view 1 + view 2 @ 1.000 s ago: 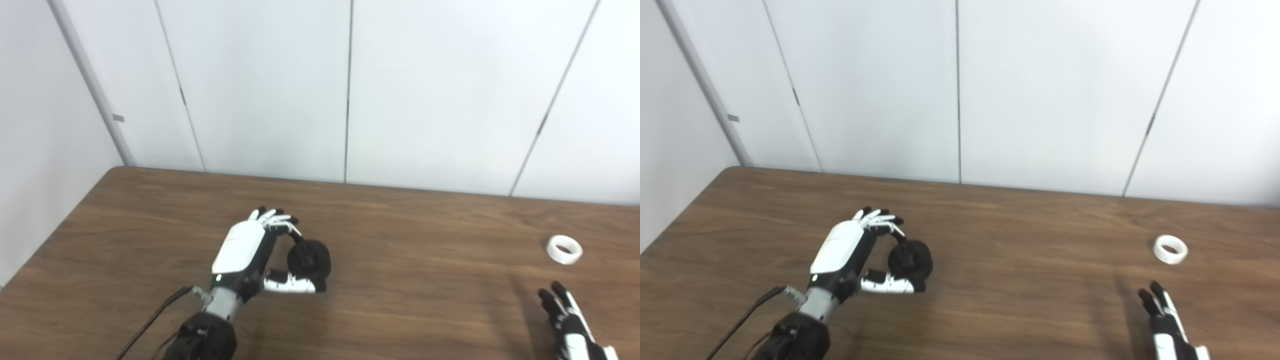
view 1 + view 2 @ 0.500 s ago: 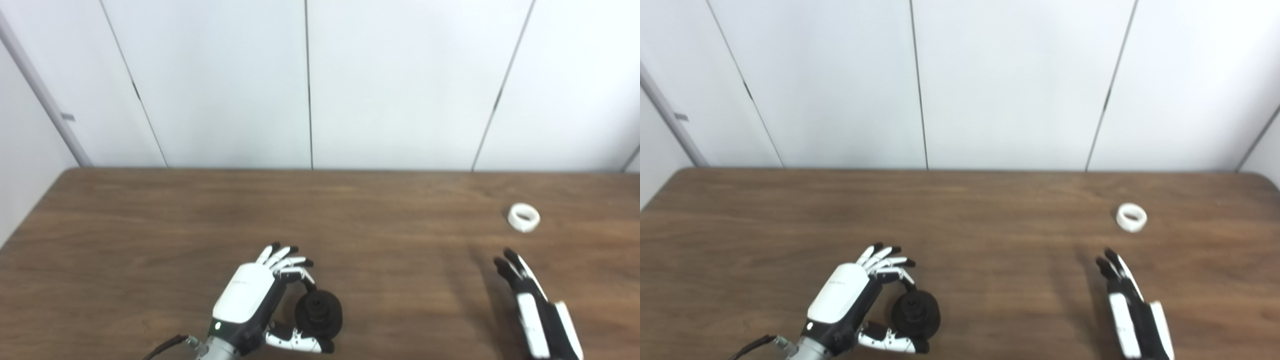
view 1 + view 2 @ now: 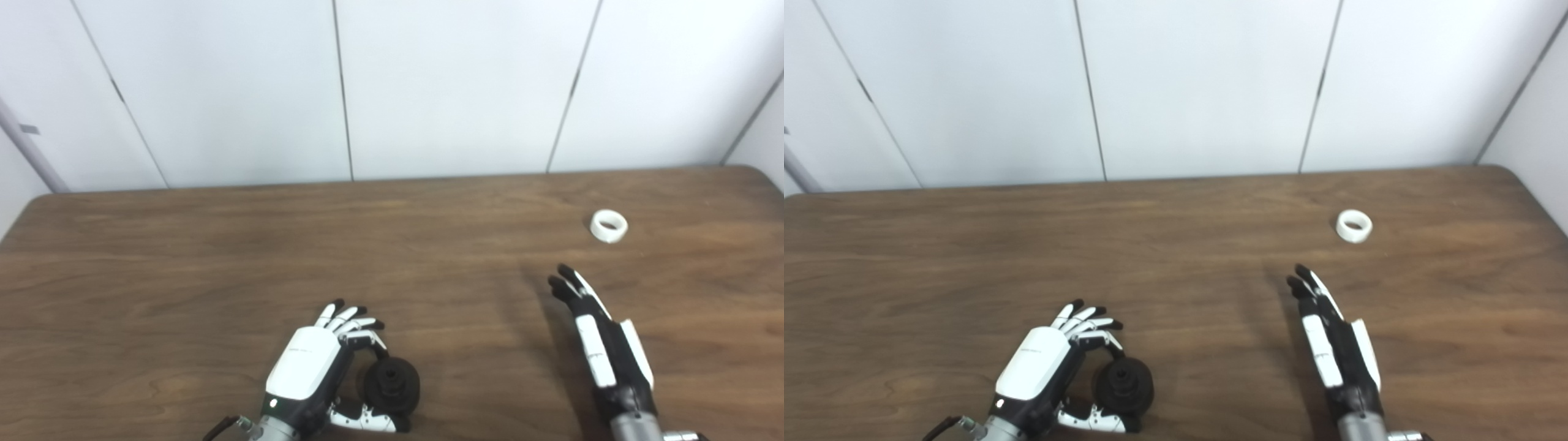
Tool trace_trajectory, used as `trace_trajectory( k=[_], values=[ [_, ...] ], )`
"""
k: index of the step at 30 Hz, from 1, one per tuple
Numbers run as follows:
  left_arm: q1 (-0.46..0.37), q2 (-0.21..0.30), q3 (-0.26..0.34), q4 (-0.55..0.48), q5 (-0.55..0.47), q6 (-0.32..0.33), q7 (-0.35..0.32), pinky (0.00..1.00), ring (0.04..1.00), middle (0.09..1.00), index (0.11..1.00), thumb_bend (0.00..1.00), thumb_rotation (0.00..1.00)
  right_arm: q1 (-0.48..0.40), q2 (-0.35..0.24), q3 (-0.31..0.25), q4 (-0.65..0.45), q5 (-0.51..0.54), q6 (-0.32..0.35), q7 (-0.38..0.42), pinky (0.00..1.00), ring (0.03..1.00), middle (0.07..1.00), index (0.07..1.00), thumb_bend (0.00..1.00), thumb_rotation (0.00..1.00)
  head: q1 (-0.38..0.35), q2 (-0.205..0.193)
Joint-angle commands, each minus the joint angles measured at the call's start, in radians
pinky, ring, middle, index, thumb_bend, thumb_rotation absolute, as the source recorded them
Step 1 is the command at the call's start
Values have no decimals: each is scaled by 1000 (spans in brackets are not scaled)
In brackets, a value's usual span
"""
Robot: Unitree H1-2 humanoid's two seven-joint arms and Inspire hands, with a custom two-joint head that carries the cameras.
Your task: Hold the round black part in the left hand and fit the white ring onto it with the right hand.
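Observation:
My left hand [image 3: 318, 367] at the bottom centre is shut on the round black part [image 3: 392, 386], pinched between thumb and fingers, at or just above the table. The white ring [image 3: 609, 225] lies flat on the table at the far right; it also shows in the right eye view [image 3: 1353, 225]. My right hand [image 3: 597, 331] is open and empty, fingers stretched straight and pointing away, over the table a little short and left of the ring, apart from it.
The brown wooden table [image 3: 245, 257] runs to a white panelled wall at the back. Its right rear corner [image 3: 1513, 174] lies just beyond the ring.
The camera has swung to the right and tilted down, so the whole picture shifted. My right hand has come further into view and moved a little further left of the ring. The left hand keeps its hold.

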Motion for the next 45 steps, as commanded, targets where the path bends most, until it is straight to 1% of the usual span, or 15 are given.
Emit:
trace_trajectory(
  k=[1,5,10,14,16,20,22,25,26,29,34,37,39,41,45],
  values=[
    [-9,-6,5,4,8,-34,39,1000,905,800,485,524,54,16,57,5,-47,-1,-9,-4,996,913,881,909,541,1000,-5,4],
    [-8,-11,6,47,17,-56,78,1000,899,795,485,524,54,17,55,5,-62,-9,11,-7,991,913,880,908,552,1000,-17,11],
    [1,-15,5,70,26,-64,100,1000,898,796,485,524,54,18,50,-3,-94,-7,47,-8,973,917,878,906,508,979,-39,20],
    [4,-16,3,85,33,-76,120,1000,896,792,485,524,54,13,39,-17,-115,-18,76,-11,959,930,885,899,542,873,-54,25],
    [5,-17,4,88,33,-81,123,1000,894,789,484,524,54,8,36,-25,-126,-45,94,-20,913,912,874,882,562,804,-63,25],
    [7,-18,7,97,30,-83,120,1000,901,793,485,524,53,-15,18,-45,-143,-105,133,-31,873,872,850,845,608,693,-76,25],
    [9,-18,9,101,25,-87,122,1000,903,794,485,524,53,-28,10,-58,-151,-115,151,-28,875,880,862,845,610,577,-80,25],
    [11,-18,12,100,18,-86,115,1000,906,796,485,523,52,-50,-1,-82,-165,-120,189,-20,855,876,866,834,634,480,-93,23],
    [12,-18,13,99,16,-86,113,1000,907,797,485,523,52,-61,-7,-92,-168,-117,200,-14,855,877,870,835,636,470,-93,23],
    [15,-17,14,101,12,-88,111,1000,904,798,485,523,52,-101,-34,-119,-173,-130,236,-5,874,882,871,822,650,387,-101,18],
    [19,-15,15,104,11,-89,113,1000,897,796,485,523,51,-181,-96,-163,-166,-177,312,10,889,880,861,790,705,335,-120,14],
    [20,-10,16,97,11,-86,102,1000,902,796,485,523,51,-234,-146,-182,-147,-207,345,25,943,920,877,755,743,302,-131,14],
    [20,-9,18,97,8,-88,101,1000,904,797,485,523,51,-265,-178,-182,-131,-237,366,35,944,923,881,743,761,293,-134,11],
    [21,-10,21,101,2,-89,102,1000,899,795,485,523,51,-298,-214,-171,-108,-280,387,44,907,908,878,722,763,265,-134,11],
    [22,-8,23,105,-5,-86,98,1000,897,796,485,523,50,-352,-261,-152,-51,-334,398,61,867,893,879,697,777,226,-153,9]
  ],
)
